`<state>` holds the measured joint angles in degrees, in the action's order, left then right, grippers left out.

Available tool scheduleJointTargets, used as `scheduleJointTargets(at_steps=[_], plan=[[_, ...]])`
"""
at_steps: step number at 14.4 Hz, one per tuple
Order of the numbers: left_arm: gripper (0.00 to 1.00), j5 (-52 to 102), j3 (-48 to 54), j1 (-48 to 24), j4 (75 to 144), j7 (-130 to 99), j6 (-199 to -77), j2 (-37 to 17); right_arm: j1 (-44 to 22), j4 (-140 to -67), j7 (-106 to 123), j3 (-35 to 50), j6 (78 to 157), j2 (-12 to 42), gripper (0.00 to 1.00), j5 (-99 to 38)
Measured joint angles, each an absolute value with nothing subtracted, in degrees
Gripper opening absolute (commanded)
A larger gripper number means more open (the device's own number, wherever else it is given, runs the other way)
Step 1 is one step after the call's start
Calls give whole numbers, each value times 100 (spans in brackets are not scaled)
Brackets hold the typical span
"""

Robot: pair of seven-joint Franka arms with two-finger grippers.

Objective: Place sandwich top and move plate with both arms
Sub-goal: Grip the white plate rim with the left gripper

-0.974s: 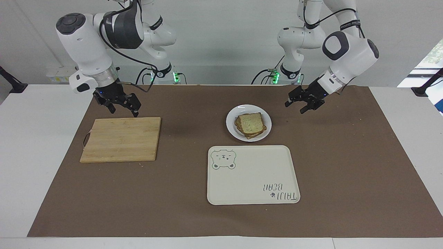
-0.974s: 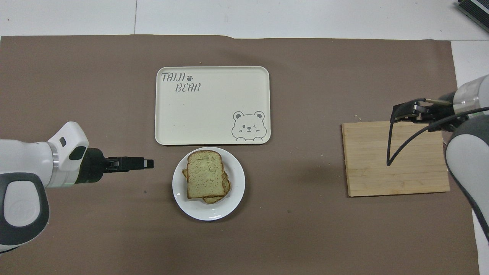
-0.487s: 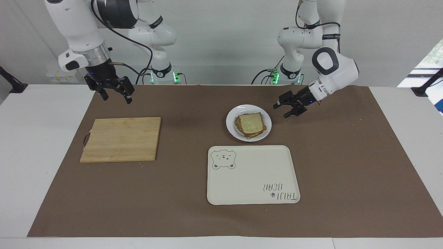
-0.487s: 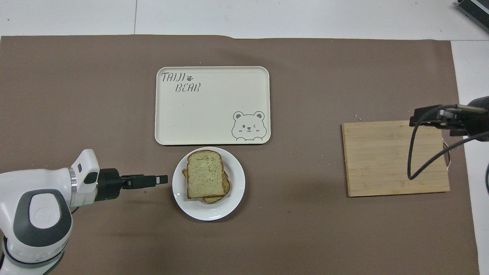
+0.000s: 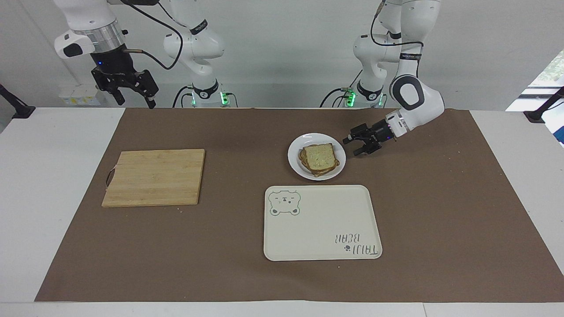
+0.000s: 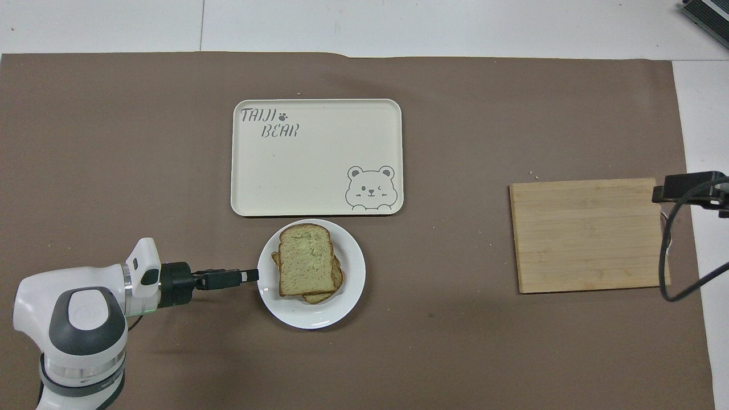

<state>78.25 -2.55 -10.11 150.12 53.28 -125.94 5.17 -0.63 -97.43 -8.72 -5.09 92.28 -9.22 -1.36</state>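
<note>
White glossy plate point(image 5: 295, 164) sits on the brown paper covering the desk point(image 5: 440, 198), toward the left arm's end and nearer the robots than the cream bear tray point(image 5: 317, 237). On it the sandwich top point(image 5: 320, 157), a pale greenish-beige slice with a brown crust and one rounded end, already caps the stack, so the placing step looks done.

Over the last second the left gripper point(image 5: 359, 144) has dropped low and slid in beside the plate's rim; its jaws stand open and empty, just short of the porcelain. The right gripper point(image 5: 132, 90) has climbed away from the bamboo cutting board point(image 5: 154, 176) and now hangs high near the board's handle end, jaws open, holding nothing.

That suggests the plate move is beginning, with only one arm in position. A slick, shallow rim gives little to pinch, and the loose, soft slices could shift if the plate tips.
</note>
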Motion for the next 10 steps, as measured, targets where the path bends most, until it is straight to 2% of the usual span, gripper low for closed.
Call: scheduleJointTargets(at_steps=[3, 7, 9, 10], plan=[[90, 8691, -255, -1010, 15242, 6253, -12591, 227, -25, -9743, -374, -495, 9192, -920, 100, 8], [83, 9124, -267, -1003, 15269, 6475, -12421, 186, -55, -9735, -161, -429, 9158, -875, 100, 253], [71, 9241, -265, -1004, 15269, 6495, -12379, 172, -155, -9721, -88, -383, 9158, -827, 100, 358], [58, 9265, -262, -1004, 15269, 6499, -12373, 169, -192, -9721, -88, -370, 9155, -820, 100, 357]])
